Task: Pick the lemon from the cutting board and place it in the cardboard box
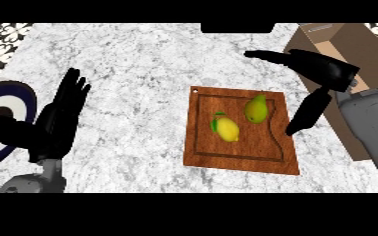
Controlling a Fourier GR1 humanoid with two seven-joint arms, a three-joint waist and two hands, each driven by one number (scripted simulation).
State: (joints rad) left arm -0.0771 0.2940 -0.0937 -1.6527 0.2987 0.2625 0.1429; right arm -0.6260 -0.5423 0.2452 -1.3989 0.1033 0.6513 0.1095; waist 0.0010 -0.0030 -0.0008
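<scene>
Currently the right hand (pixel 319 80) is hovering right of centre, fingers spread apart, holding nothing. Reaching down, it is probably risking grabbing the pear (pixel 256 108) sitting beside the lemon (pixel 227 129).

cutting board (pixel 240 152): on the counter (pixel 140 80), right of the middle.
lemon (pixel 227 128): on the cutting board, toward its left half.
pear (pixel 256 108): on the cutting board, just beside the lemon, to its upper right, apart from it.
cardboard box (pixel 347 45): at the counter's far right, beyond and to the right of the cutting board.
plate (pixel 13 105): at the counter's left edge, well apart from the cutting board.
left hand (pixel 63 112): just right of the plate, left of the cutting board, fingers straight and pointing away.
right hand (pixel 314 77): over the cutting board's right edge, between board and cardboard box, fingers spread.
</scene>
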